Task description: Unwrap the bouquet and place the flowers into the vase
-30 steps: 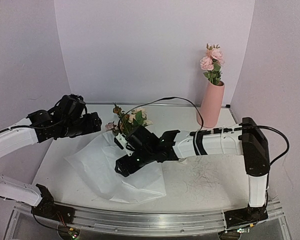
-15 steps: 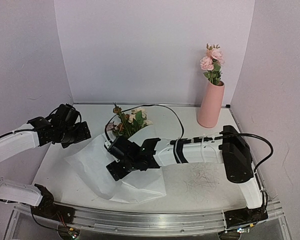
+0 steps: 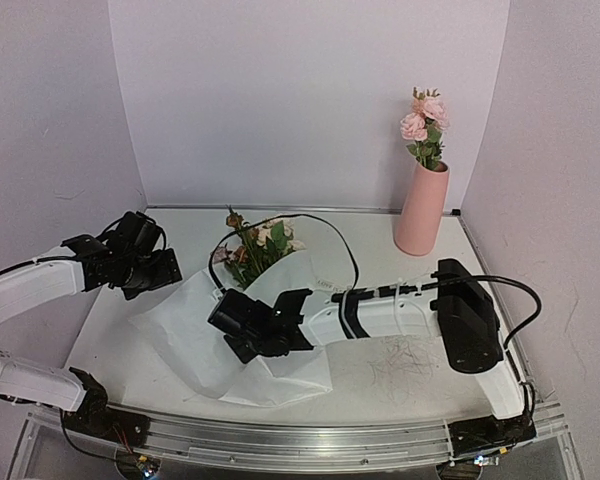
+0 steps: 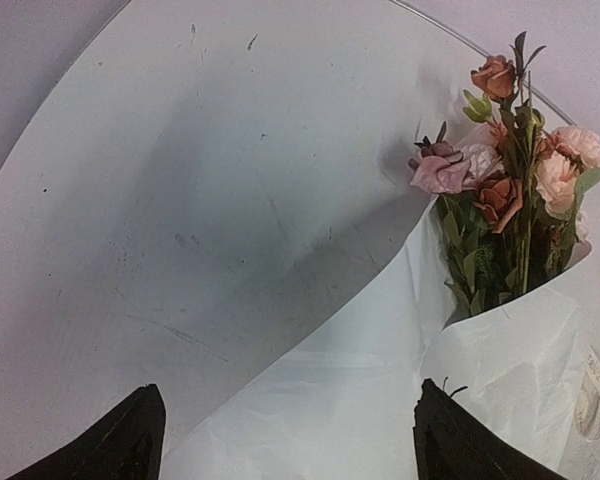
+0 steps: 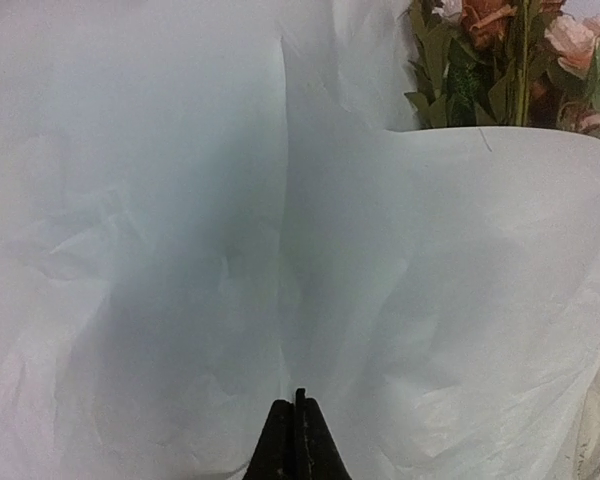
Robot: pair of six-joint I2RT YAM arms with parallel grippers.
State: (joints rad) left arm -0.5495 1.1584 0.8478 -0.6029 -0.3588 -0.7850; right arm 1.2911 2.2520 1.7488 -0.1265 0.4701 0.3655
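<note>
The bouquet lies in the middle of the table, its flowers (image 3: 255, 245) (image 4: 510, 190) (image 5: 500, 60) poking out of a loosened sheet of white paper (image 3: 180, 330) (image 4: 360, 400) (image 5: 180, 200) that spreads toward the front left. My right gripper (image 3: 230, 328) (image 5: 300, 400) is low over that paper and shut, with a raised crease of the sheet running straight into its tips. At the paper's left edge my left gripper (image 3: 165, 268) (image 4: 290, 400) stands open, holding nothing. The pink vase (image 3: 422, 210) stands at the back right.
Two brighter pink roses (image 3: 423, 120) stand in the vase. A cream lettered ribbon (image 4: 592, 395) lies by the paper's right side. The right arm's cable (image 3: 320, 225) loops over the flowers. Purple walls enclose the table on three sides.
My right arm has slid left and down onto the paper, and its gripper has gone from open to shut. The left arm drew back left, away from the flowers, still open.
</note>
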